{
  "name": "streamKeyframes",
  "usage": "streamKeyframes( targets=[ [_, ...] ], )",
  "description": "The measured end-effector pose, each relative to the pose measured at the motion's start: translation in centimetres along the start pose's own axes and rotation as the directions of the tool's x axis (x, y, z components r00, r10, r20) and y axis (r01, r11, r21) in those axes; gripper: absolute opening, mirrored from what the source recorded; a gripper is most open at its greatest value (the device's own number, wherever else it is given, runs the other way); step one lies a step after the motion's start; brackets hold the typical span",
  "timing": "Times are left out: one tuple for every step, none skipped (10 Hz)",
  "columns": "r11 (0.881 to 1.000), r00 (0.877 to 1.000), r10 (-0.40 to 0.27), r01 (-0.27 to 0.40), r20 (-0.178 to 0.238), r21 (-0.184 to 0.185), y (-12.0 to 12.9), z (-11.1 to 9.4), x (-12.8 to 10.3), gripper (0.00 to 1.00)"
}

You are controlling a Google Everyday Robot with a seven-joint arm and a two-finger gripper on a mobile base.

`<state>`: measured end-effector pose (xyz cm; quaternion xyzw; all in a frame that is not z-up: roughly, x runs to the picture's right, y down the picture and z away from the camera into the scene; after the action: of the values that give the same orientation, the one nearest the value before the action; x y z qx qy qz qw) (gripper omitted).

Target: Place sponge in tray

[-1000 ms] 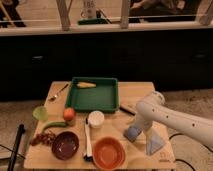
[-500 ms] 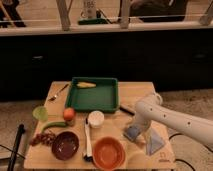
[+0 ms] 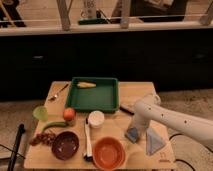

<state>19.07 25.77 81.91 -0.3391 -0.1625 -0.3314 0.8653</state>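
Observation:
The sponge (image 3: 132, 134) is a small blue-grey block on the wooden table, right of the middle and near the front. The dark green tray (image 3: 99, 101) stands at the back centre with a yellow piece of food (image 3: 86, 84) in it. My white arm comes in from the right and bends down. The gripper (image 3: 135, 126) is at its end, right over the sponge and touching or nearly touching it. The gripper's fingers are mostly hidden.
A paler blue pointed piece (image 3: 154, 141) lies right of the sponge. A white cup (image 3: 96, 119), orange bowl (image 3: 108, 152), maroon bowl (image 3: 65, 145), long white utensil (image 3: 87, 140), orange fruit (image 3: 69, 114), green cup (image 3: 40, 113) and fork (image 3: 59, 92) are also on the table.
The arm's end has settled slightly lower over the sponge. The sponge has stayed in about the same place on the table.

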Motion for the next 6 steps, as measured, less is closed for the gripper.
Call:
streamKeyframes(
  targets=[
    [1.0,1.0,-0.003,0.003,-0.002,0.0,0.2,-0.1,0.4,0.11],
    [1.0,1.0,-0.007,0.007,0.0,0.002,0.5,-0.4,0.7,0.03],
    [1.0,1.0,-0.016,0.016,0.001,0.009,0.6,-1.1,1.2,0.0],
    [1.0,1.0,-0.023,0.023,0.003,0.016,0.7,-1.8,1.6,0.0],
    [0.999,0.999,-0.031,0.031,0.006,0.033,0.8,-3.1,2.4,0.0],
    [0.998,0.999,-0.039,0.039,0.006,0.046,0.9,-4.1,2.9,0.0]
  ],
)
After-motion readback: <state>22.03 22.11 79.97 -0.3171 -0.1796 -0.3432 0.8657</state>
